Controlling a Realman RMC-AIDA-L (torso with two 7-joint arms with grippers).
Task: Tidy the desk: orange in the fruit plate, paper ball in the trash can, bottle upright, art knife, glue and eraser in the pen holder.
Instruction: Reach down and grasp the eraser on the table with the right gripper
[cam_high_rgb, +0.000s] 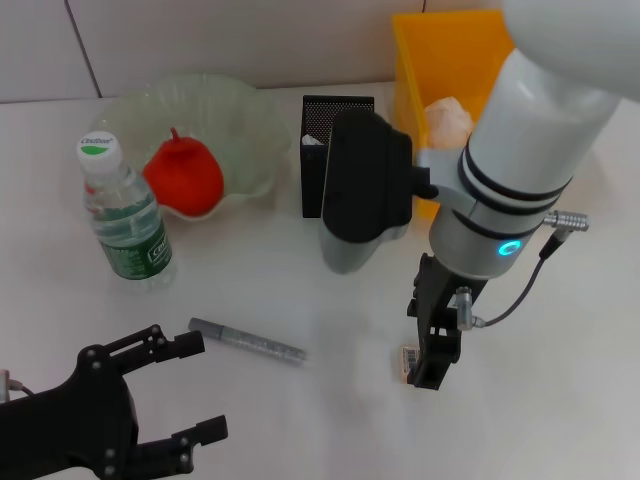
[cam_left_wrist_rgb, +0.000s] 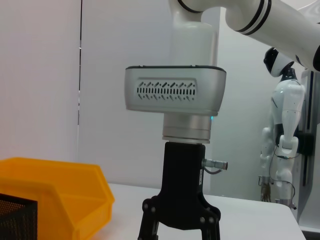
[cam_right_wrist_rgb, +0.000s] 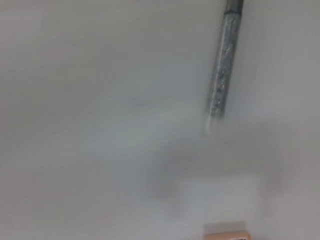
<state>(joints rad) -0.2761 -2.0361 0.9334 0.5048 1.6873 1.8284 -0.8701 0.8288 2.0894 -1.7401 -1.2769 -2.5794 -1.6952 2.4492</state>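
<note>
Your right gripper hangs low over the plain white desk, and its tip is nearly over the tiny beige eraser with the barcode label — still a few centimetres above it. I cannot tell if its jaws are spread or pressed together, so check that first. The eraser lies flat on the desk, well apart from the thin grey stick. The step looks like picking up the eraser. Put one finger on each side of the little block, go down until the tips almost meet the desk, then squeeze slowly — it is small and could slip out. Then lift it straight up and carry it to the black mesh pen holder at the back. Your left gripper waits near the front edge with its jaws spread, holding nothing.
</note>
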